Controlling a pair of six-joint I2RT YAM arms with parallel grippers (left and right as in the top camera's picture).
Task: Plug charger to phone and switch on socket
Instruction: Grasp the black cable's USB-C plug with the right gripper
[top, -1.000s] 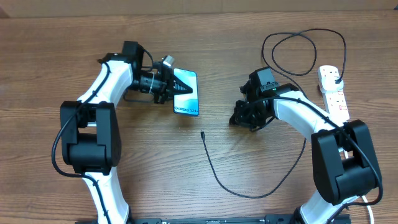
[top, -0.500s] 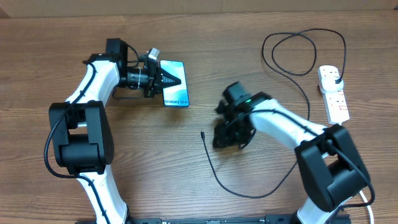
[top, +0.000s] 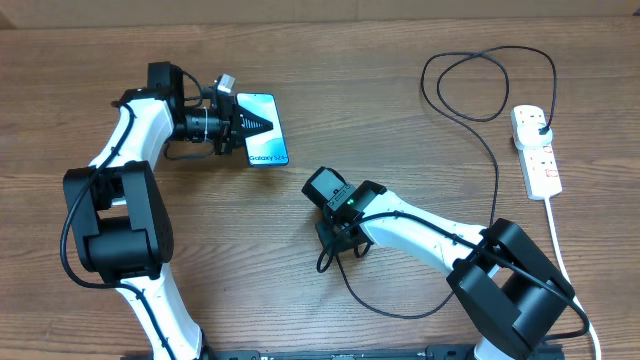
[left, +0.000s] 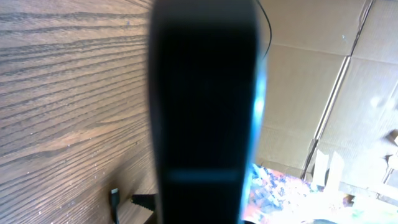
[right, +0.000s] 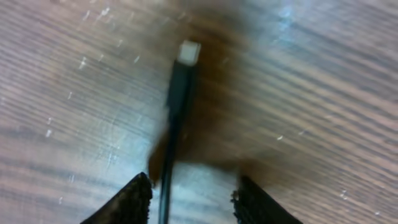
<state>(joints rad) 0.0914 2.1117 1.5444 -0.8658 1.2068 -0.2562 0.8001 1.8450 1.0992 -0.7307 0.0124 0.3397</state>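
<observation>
The phone (top: 268, 150), its blue screen up, is at the upper left, gripped at its left end by my shut left gripper (top: 248, 125). In the left wrist view the phone (left: 205, 112) is a dark blurred block seen edge-on. The charger (top: 400, 316) is a thin black cable that curves across the table to its plug (top: 541, 125) in the socket (top: 537, 160). My right gripper (top: 335, 245) is low over the cable's free end. In the right wrist view the connector tip (right: 188, 51) lies on the wood, and the cable runs between the open fingers (right: 196, 202), near the left one.
The socket's thick white cord (top: 562, 250) runs down the right edge of the table. The cable makes a loop (top: 480, 80) at the back right. Cardboard lines the far edge of the table (top: 330, 10).
My left gripper has carried the phone to the left and farther back. My right arm has swung left and toward the front, from mid-table to over the cable's free end.
</observation>
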